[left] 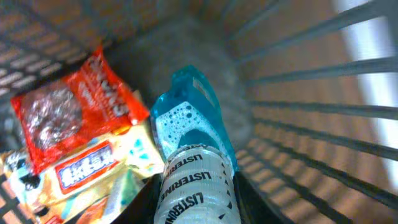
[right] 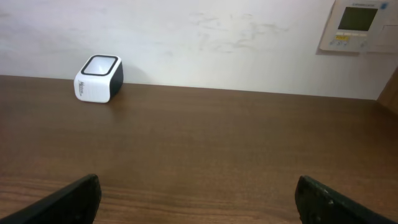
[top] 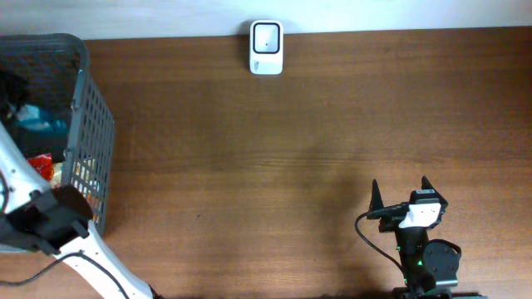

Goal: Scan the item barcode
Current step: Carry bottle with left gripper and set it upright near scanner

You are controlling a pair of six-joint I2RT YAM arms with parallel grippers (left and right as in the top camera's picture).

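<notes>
A brown wooden table (top: 291, 149) with a fine lengthwise grain fills the scene, its far edge meeting a pale wall (right: 199, 37). A small white barcode scanner (top: 266, 47) with a dark window on top stands on it at the far edge, about midway along and close to the wall. A grey plastic basket (top: 96, 141) sits on the table's left end, well apart from the scanner. The broad middle of the wood shows only soft shadows.
</notes>
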